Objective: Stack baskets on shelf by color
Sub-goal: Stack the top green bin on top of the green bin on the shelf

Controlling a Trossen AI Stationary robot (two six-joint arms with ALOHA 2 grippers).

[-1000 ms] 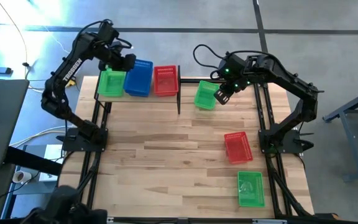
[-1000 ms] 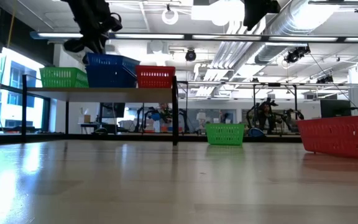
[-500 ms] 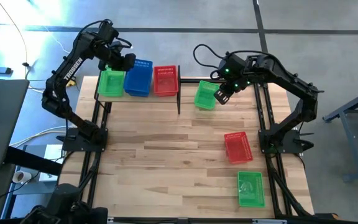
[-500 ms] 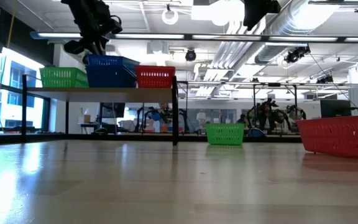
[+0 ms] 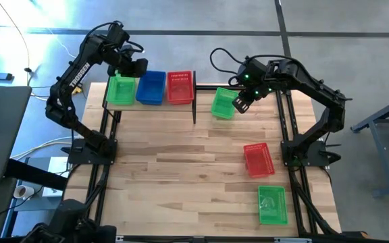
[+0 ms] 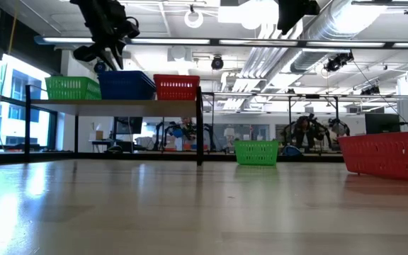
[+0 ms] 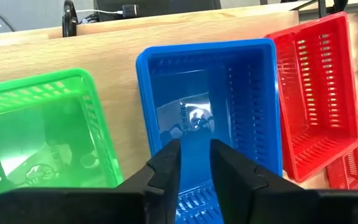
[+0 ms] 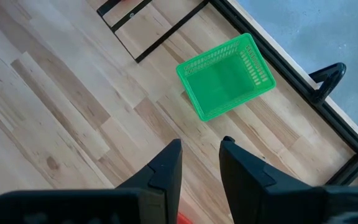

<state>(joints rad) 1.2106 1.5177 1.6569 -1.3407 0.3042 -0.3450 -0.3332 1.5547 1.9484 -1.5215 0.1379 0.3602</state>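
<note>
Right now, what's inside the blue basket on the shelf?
The blue basket on the shelf shows a bare, glossy floor and possibly another blue rim nested at its near end. The left tool covers part of that end.

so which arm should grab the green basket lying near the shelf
The right. Its gripper hangs high up, off to the side of that green basket, fingers open, nothing held. The left gripper is over the blue basket on the shelf, farther away.

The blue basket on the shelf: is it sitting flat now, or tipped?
Flat. The blue basket rests level on the shelf between green and red baskets, and the left gripper above has let go.
</note>
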